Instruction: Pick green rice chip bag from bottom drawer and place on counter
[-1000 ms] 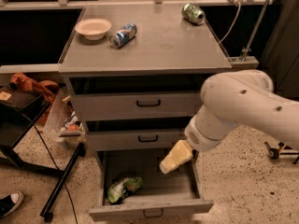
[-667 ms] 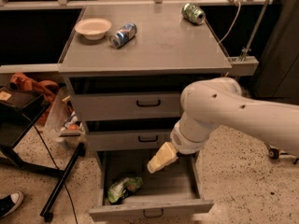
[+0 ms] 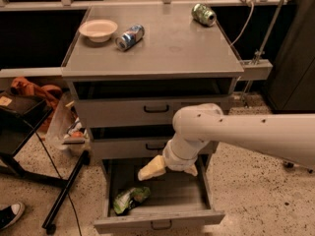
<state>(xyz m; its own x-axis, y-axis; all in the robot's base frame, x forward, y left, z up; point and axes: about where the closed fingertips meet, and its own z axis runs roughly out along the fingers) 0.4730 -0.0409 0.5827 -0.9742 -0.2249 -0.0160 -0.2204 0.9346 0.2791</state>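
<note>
While the bottom drawer (image 3: 197, 217) stands pulled out at the lower centre of the frame, the bag (image 3: 130, 199) lies inside it, crumpled, on the drawer floor toward the front left corner. Gripper (image 3: 151, 167) hangs over the open drawer, above and slightly right of the bag, not touching it; it is spread wide open, and nothing is seen in its grasp. White arm (image 3: 246, 132) enters from the right edge and bends down in front of the middle drawer (image 3: 123, 149), partly covering that drawer's front. Top drawer (image 3: 113, 113) is closed or nearly so. Counter (image 3: 167, 50) fills the upper centre. On it: a pale bowl (image 3: 98, 29) at the upper left, a blue can (image 3: 130, 37) on its side just right of the bowl, and a green can (image 3: 204, 14) on its side near the far right corner, well apart from the other two. Left of the cabinet, an orange cloth (image 3: 34, 90) sits on the floor; a shoe (image 3: 11, 214) shows at the lower left corner.
</note>
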